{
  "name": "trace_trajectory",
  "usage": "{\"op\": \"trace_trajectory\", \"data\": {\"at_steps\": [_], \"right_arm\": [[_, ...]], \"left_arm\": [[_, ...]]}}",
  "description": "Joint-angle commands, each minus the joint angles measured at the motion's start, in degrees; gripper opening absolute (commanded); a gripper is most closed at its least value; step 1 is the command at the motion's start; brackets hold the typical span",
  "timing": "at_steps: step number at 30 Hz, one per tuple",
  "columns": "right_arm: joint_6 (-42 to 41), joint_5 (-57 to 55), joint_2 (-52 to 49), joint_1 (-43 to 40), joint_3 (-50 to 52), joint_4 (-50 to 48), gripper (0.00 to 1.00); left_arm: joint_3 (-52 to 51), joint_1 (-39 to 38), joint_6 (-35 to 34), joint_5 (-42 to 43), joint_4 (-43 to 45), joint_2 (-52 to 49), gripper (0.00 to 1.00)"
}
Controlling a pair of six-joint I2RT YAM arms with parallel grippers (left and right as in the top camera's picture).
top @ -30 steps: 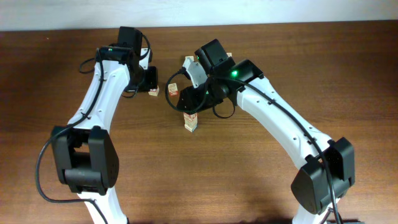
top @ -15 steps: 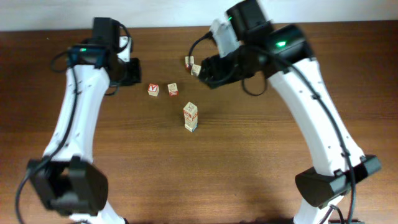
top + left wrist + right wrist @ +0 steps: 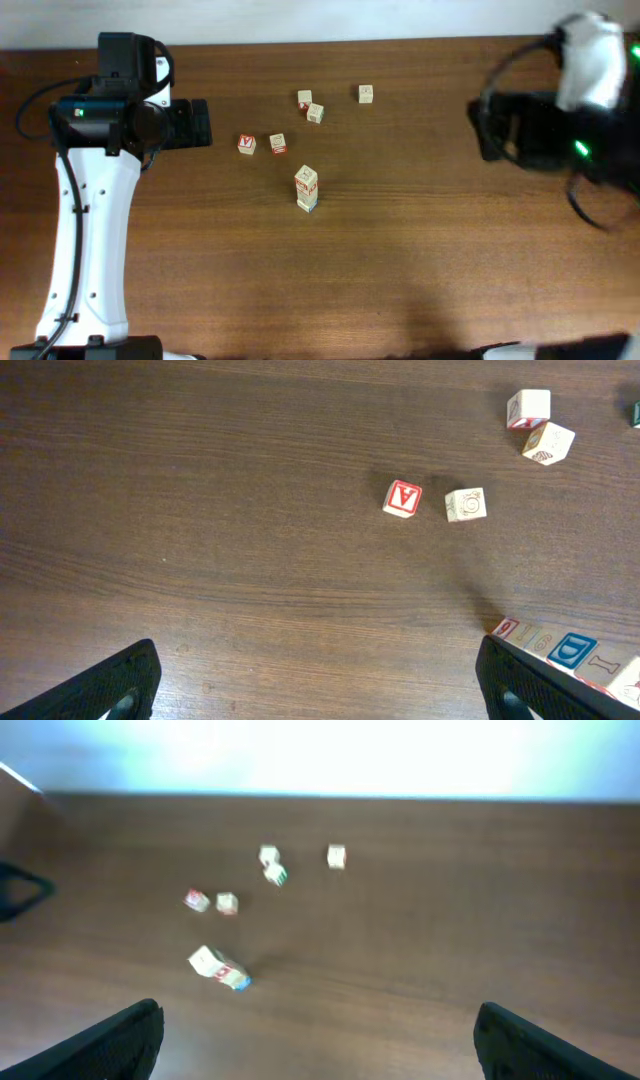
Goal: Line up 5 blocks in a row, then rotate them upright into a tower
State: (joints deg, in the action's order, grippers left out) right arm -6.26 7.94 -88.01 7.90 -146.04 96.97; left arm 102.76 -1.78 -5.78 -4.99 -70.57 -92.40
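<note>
Left gripper [image 3: 318,690] and right gripper [image 3: 318,1040] hang released, empty. A careless reach could topple the stacked blocks [image 3: 307,188] or grab the V cube [image 3: 246,144].

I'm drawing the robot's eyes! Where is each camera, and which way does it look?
Overhead: above the table, looking down at the blocks; both arms show.
Left wrist: on the left claw, looking down at the tabletop; its dark fingers fill the bottom corners.
Right wrist: on the right claw, looking slantwise across the table; blurry, fingers in corners too.
Overhead and left wrist share the red V block.
</note>
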Motion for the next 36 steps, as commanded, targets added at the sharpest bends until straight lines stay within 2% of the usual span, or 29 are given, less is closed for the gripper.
{"op": "trace_trajectory", "data": {"at_steps": [1,6,15,18,23,25,34,36], "right_arm": [[-0.17,0.57,4.96,-0.37,-0.61,0.33,0.99],[-0.17,0.57,8.11,-0.37,-0.61,0.33,0.99],[0.98,-3.15,7.54,-0.39,-0.26,0.26,0.99],[5.05,-3.89,8.57,-0.37,3.61,-2.36,0.99],[25.70,4.98,17.53,-0.37,21.84,-18.38,0.99],[30.27,8.48,21.81,-0.42,29.81,-23.58,0.99],[30.21,9.44,39.58,-0.94,63.30,-47.47,0.99],[30.23,9.38,43.85,-1.95,73.07,-55.60,0.99]], "left_arm": [[1.05,0.31,0.11,-0.85,-0.07,0.61,0.99],[1.05,0.31,0.11,-0.85,-0.07,0.61,0.99],[1.05,0.31,0.11,-0.85,-0.07,0.61,0.99],[1.05,0.31,0.11,-0.85,-0.07,0.61,0.99],[1.05,0.31,0.11,-0.85,-0.07,0.61,0.99],[1.05,0.31,0.11,-0.85,-0.07,0.61,0.99],[1.05,0.31,0.11,-0.85,-0.07,0.61,0.99],[1.05,0.31,0.11,-0.85,-0.07,0.61,0.99]]}}
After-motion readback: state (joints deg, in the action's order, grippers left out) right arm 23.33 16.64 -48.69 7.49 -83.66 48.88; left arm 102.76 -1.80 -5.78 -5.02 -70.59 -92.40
